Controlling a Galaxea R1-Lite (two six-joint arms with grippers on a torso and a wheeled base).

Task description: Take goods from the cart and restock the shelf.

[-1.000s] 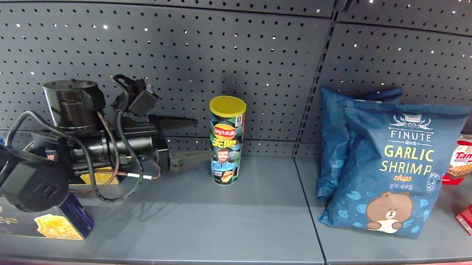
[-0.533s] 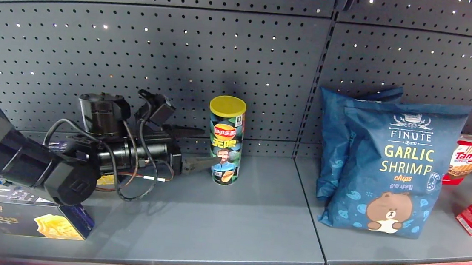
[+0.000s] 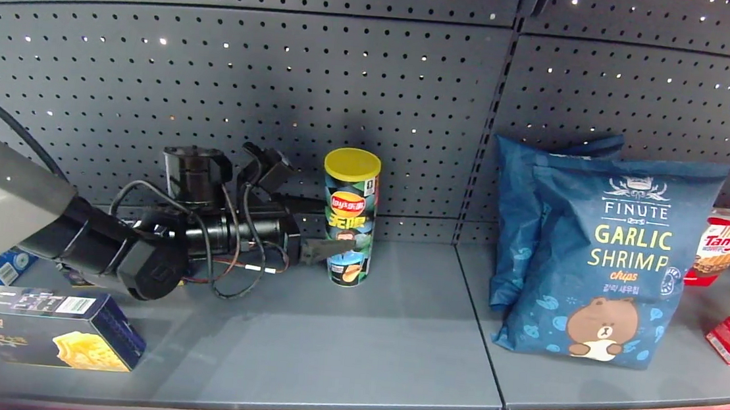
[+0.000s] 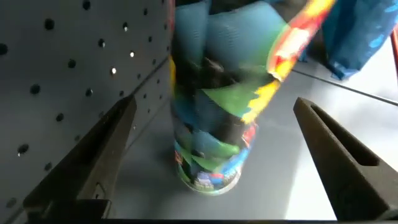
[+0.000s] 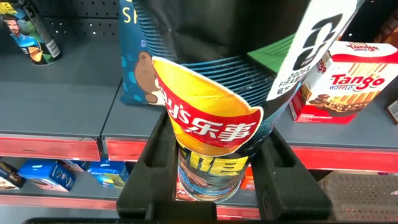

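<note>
— On the grey shelf (image 3: 327, 334), what is standing between your fingers?

— A chips can (image 3: 347, 217) with a yellow lid is standing upright there, close to the pegboard back wall (image 3: 217, 86). My left tool (image 3: 336, 227) is lying level just above the shelf board, coming in from my left side. Its jaws are gaping wide, with one finger passing behind the can and the other in front of it.

— Are the fingers pressing on it?

— No. From my left wrist, the chips can (image 4: 211, 124) is sitting in the middle of the left tool (image 4: 214, 109) with a gap showing on each side, so neither finger is touching it.

— And your other arm?

— My right tool (image 5: 214, 168) is clamping a second chips can (image 5: 211, 137), both fingers squeezing its sides. I am holding it out in front of the shelf's red front edge, well apart from the first can.

— What else is sitting on the shelf?

— Two blue garlic shrimp chips bags (image 3: 605, 259) are leaning upright, one behind the other, to the right of the can and well apart from it. Red and white wafer boxes (image 3: 728, 247) are lying beyond the bags, farther to my right. A dark blue box (image 3: 43, 335) is lying flat near the front edge on my left, apart from the tool.
</note>
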